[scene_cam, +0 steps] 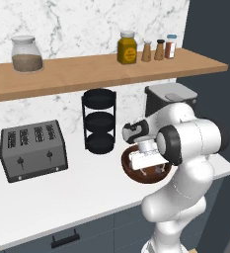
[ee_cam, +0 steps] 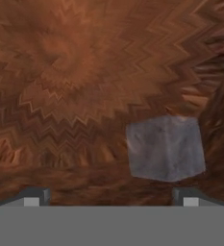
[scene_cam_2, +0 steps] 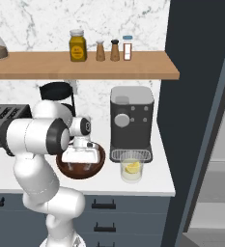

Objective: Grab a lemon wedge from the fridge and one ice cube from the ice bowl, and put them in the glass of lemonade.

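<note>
Claw [ee_cam: 111, 194]: open, tips wide apart, low inside the bowl [scene_cam_2: 97, 166].
Ice cube [ee_cam: 165, 148]: off-centre, near one tip.
Risk: closing now may knock it aside.
Glass [scene_cam_2: 131, 170]: beside bowl, wedge inside.

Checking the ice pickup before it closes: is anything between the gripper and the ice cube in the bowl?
Nothing visible. In the hand view the ice cube lies on the bare wood of the ice bowl, just beyond the open fingertips and off toward one of them rather than centred. The gripper hangs inside the bowl.
</note>
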Tool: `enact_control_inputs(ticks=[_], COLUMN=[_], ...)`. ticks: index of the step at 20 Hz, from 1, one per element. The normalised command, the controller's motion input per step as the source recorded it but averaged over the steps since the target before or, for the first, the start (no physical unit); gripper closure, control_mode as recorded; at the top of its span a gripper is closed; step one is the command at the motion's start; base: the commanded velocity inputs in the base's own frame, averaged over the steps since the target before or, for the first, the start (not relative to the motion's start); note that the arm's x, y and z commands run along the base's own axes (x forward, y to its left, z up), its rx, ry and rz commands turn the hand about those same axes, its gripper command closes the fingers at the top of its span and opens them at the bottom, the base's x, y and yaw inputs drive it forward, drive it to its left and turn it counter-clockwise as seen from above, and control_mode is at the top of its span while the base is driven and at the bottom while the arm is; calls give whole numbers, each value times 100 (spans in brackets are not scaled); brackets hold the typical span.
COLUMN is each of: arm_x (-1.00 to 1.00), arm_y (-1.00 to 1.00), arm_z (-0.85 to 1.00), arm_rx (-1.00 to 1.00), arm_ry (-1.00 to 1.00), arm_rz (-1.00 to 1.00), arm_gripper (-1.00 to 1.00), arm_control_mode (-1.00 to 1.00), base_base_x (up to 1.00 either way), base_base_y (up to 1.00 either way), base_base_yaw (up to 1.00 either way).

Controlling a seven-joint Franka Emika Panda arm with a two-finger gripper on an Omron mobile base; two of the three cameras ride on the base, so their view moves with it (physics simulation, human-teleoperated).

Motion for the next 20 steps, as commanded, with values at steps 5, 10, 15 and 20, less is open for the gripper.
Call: enact_control_inputs(ticks=[5,10,15,20], arm_x=[-1,-11,-40,-5], arm_y=[0,0,0,0], arm_z=[7,1,0,-2], arm_rx=[0,0,0,0], arm_ry=[0,-3,-26,-8], arm_rz=[0,0,0,0], arm_gripper=[-100,-100,-100,-100], arm_control_mode=[-100,-100,-100,-100], base_base_x=[0,0,0,0], base_base_y=[0,0,0,0], base_base_yaw=[0,0,0,0])
